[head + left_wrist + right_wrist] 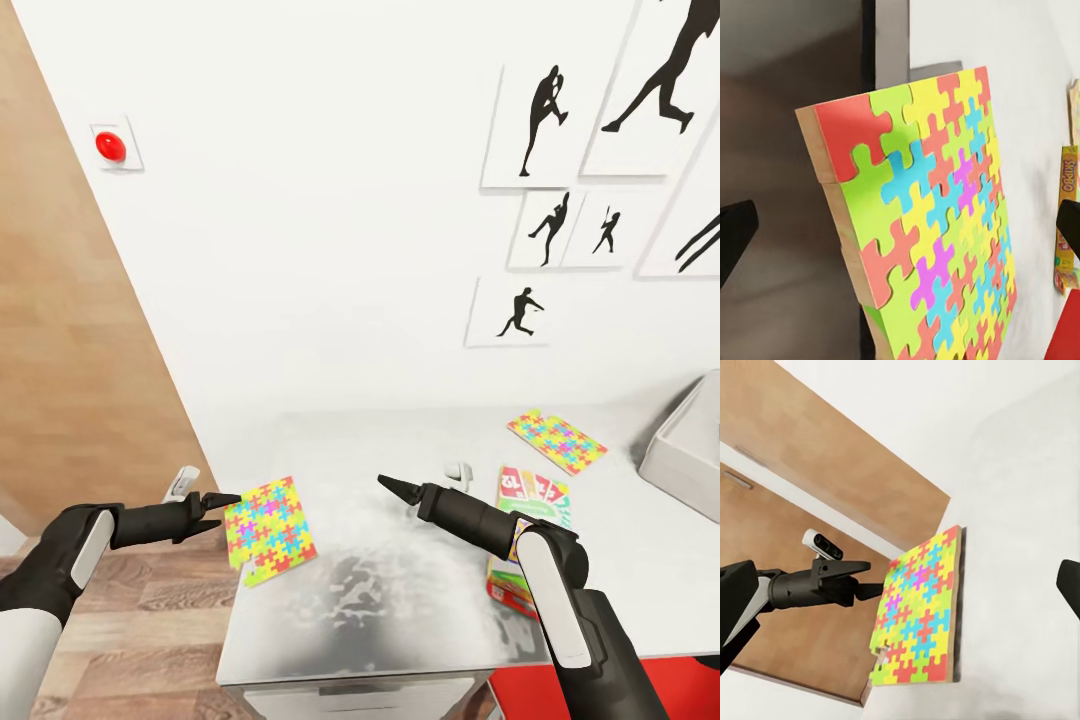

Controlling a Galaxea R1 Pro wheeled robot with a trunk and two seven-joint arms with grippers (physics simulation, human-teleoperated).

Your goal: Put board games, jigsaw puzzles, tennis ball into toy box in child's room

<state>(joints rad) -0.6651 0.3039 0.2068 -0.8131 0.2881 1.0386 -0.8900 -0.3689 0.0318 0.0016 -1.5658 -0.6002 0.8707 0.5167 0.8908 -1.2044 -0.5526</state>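
We are looking at a plain white wall (330, 200) hanging several black silhouette sports pictures (545, 120) at its right. A red round button (110, 146) is sitting on a small white plate high at the left. A wooden door panel (70, 350) is standing beside wood-plank flooring (150, 620).

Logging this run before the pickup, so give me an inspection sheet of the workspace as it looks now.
Surface: table, pale top, dull reflections.
Job's things: near jigsaw puzzle overhanging the table's left edge; second puzzle farther back; red-yellow-green board game partly behind the right arm; toy box at the right edge of the head view.
Clutter: nothing seen.
Grippers: left gripper open at the near puzzle's edge; right gripper above the table, state unclear.
Cables: nothing seen.
Surroundings: silhouette pictures, red wall button, wood floor.
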